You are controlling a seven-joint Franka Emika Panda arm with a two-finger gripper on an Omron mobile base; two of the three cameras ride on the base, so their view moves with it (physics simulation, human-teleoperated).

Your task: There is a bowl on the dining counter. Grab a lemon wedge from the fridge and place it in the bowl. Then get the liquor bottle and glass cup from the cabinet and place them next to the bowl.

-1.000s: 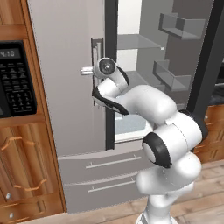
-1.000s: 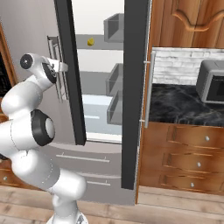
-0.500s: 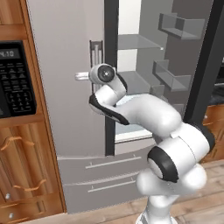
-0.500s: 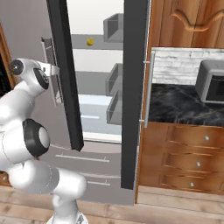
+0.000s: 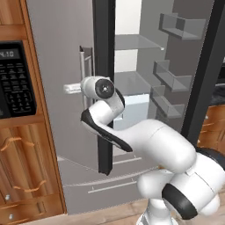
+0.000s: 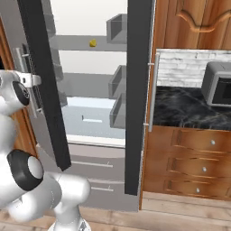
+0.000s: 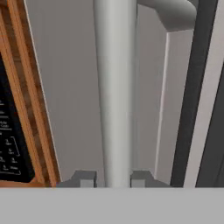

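Two gripper fingertips (image 7: pixel 82 178) flanking fridge handle (image 7: pixel 115 87); lemon wedge (image 6: pixel 92 43) on shelf.

Fridge (image 5: pixel 66 66) as landmark: both doors swung open, interior shelves between them. Lemon wedge (image 6: pixel 92 43) on an upper shelf inside, toward the front. Door bins (image 5: pixel 169 74) on the inner face of the right door. Lower drawers (image 6: pixel 94 169) beneath the open compartment. Microwave panel (image 5: pixel 15 79) set in wooden cabinetry just left of the fridge. Worktop (image 6: pixel 189 108) over drawers to the right of the fridge, with an appliance (image 6: pixel 217 85) on it. Gripper (image 7: pixel 112 178) at the left door's bar handle (image 7: pixel 114 87), one fingertip on each side.
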